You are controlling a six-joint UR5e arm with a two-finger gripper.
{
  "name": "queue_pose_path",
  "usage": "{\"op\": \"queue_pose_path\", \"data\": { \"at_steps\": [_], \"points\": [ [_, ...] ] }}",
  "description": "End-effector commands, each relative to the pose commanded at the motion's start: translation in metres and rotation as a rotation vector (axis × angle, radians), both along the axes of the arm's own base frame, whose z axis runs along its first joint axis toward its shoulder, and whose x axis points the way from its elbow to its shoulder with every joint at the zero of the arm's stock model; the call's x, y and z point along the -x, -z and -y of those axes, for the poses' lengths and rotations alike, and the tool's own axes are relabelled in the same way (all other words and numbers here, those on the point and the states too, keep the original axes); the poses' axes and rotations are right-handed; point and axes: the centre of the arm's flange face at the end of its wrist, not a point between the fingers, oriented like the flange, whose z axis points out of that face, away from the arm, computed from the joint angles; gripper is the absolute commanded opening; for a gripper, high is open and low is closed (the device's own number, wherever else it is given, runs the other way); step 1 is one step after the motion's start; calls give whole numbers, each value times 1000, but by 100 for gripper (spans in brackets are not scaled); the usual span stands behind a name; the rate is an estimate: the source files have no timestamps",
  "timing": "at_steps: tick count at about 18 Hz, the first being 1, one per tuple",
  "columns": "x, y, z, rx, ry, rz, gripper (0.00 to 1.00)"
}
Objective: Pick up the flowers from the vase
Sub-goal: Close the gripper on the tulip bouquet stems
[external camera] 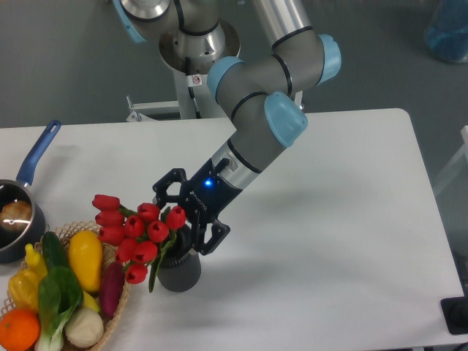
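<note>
Near the front left corner of the white surface (pixel 344 219), red flowers (pixel 135 230) lean left out of a dark vase (pixel 180 272). The robot's hand (pixel 183 219), fingers spread wide, straddles the stems just above the rim, apparently positioned to grip them.

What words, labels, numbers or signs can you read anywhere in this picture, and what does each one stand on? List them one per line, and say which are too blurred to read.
White lettering on the black wrist body of the two-finger claw: too small and blurred to read.
Small white sticker with a red mark on the grey robot base column: a sign of some kind, too small to read.
No other text shows on the white table, the red tulips or the dark grey ribbed vase.
</note>
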Motion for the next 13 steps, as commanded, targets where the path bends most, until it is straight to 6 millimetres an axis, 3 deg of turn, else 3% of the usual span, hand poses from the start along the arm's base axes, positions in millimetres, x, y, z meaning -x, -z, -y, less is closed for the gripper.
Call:
{"op": "queue_pose_path", "data": {
  "at_steps": [13],
  "points": [
    [-9,8,-5,9,36,-26,100]
  ]
}}
